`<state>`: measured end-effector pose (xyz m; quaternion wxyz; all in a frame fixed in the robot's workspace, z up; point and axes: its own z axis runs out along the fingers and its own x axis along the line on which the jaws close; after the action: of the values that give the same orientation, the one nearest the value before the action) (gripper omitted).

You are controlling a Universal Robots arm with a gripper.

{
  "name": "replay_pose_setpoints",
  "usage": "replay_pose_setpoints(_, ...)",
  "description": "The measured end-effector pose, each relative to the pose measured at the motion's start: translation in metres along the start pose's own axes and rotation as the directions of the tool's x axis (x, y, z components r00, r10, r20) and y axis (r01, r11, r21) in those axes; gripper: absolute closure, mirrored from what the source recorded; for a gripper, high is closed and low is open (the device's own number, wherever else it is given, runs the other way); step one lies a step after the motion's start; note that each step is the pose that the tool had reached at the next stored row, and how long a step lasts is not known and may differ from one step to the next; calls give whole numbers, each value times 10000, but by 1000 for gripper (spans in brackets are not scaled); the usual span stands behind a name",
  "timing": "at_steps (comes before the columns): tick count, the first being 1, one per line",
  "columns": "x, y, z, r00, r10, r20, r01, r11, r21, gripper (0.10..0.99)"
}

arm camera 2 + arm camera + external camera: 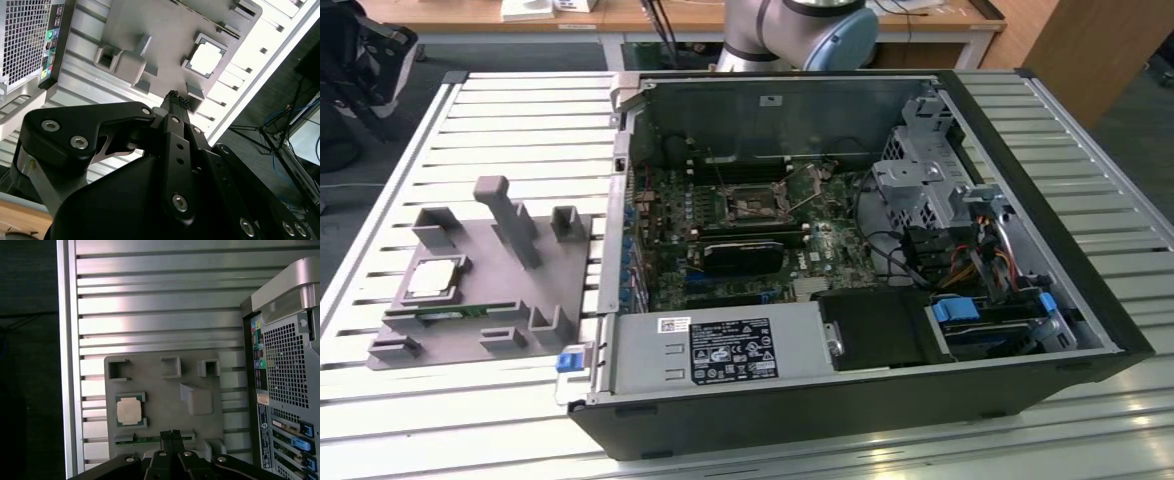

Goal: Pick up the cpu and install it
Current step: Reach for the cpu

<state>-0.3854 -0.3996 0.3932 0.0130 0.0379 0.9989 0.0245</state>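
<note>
Pick-up step, seemingly just starting: gripper (170, 434), closed and empty, is hovering over the grey holder (500, 292) bearing the cpu (436, 277), exterior view's left; grasping is calling for opening it first.

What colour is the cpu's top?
The cpu is silvery grey, best in the first wrist view.

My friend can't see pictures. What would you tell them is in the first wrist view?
A silvery square cpu sits in a pocket of a grey tray on a slatted metal table. The robot's pincer, shut and empty, hovers over the tray, apart from the cpu. A computer case stands beside the tray.
</note>
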Motion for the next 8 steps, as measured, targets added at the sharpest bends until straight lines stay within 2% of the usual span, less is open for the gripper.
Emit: replay_pose_setpoints(8, 147, -19, -5, 10000, 1, -1, -1, 10000, 0, 980)
